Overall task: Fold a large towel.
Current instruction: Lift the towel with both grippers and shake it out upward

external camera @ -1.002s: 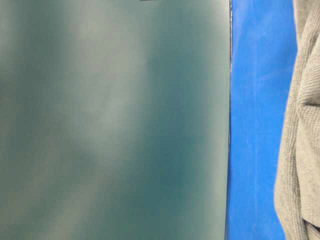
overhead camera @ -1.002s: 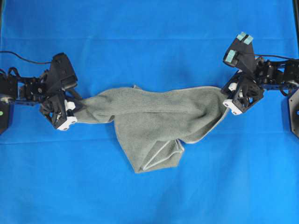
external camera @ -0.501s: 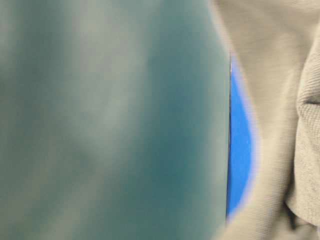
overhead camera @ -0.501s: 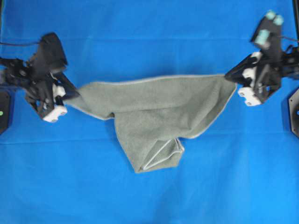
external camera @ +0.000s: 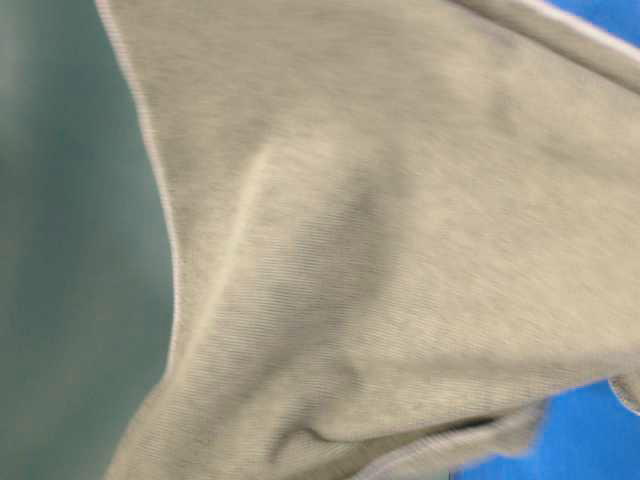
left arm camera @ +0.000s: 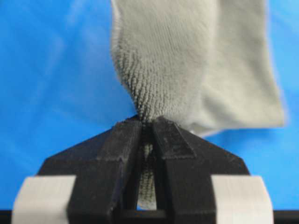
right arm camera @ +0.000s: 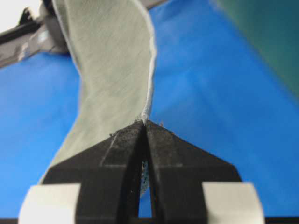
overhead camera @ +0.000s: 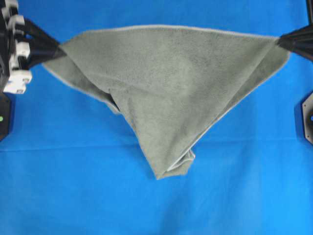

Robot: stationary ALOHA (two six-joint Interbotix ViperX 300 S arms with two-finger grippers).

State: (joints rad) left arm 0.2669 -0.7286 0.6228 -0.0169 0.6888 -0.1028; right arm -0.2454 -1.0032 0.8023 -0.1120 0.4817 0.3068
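Towel pinch: wrist and overhead views

Bench: surface covered edge to edge by a bright blue sheet, matte, with one faint horizontal crease running across it toward the near edge. Lighting: even and diffuse; soft shadows only. Backdrop: a plain dark teal-green panel seen from table level, blurred, also showing at the upper right of the right wrist view.

towel now lifted, stretched wide
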